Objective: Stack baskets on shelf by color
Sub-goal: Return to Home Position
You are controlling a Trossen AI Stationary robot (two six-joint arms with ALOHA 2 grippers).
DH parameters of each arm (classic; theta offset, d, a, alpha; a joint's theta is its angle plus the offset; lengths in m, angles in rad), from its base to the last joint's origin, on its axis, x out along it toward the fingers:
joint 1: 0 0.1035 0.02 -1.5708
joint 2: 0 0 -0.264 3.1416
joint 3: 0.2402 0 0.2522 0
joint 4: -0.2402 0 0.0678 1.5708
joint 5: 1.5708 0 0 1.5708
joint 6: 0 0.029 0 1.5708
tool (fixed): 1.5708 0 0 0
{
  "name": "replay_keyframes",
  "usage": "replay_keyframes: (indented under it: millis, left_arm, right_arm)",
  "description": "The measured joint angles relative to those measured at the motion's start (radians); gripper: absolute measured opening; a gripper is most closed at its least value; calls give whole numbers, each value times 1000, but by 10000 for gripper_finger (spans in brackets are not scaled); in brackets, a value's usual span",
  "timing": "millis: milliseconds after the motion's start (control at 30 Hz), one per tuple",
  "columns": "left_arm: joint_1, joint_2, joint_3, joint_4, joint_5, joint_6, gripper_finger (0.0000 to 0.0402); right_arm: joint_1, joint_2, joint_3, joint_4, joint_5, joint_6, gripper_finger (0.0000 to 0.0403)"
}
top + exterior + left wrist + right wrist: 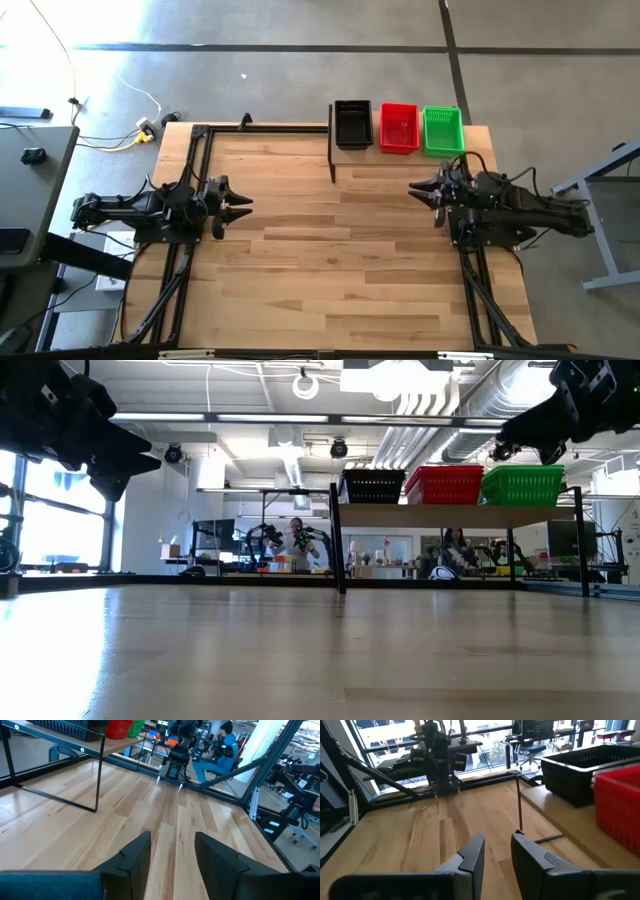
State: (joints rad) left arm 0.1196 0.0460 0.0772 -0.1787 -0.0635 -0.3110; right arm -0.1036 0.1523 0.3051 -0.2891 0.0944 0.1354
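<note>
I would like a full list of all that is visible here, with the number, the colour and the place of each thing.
black baskets: one stack, black, on the shelf, nearest the table's middle
red baskets: one stack, red, middle of the shelf
green baskets: one stack, green, on the shelf's outer end; the number in each stack cannot be told
shelf: one, light wood with black posts, on the right arm's side
table: one, light wood
cable: one, white, on the floor
people: at least two, in the room behind
left gripper: dark, open, above the table
right gripper: dark, open, near the shelf
</note>
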Motion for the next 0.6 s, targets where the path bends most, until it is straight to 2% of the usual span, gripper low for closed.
replay_keyframes:
  millis: [433, 600]
  left_arm:
    - [0, 0, 0, 0, 0, 0, 142]
    - [0, 0, 0, 0, 0, 0, 142]
  right_arm:
    - [0, -142, -199, 3, 6, 200, 83]
    - [0, -148, -203, 12, 51, 224, 83]
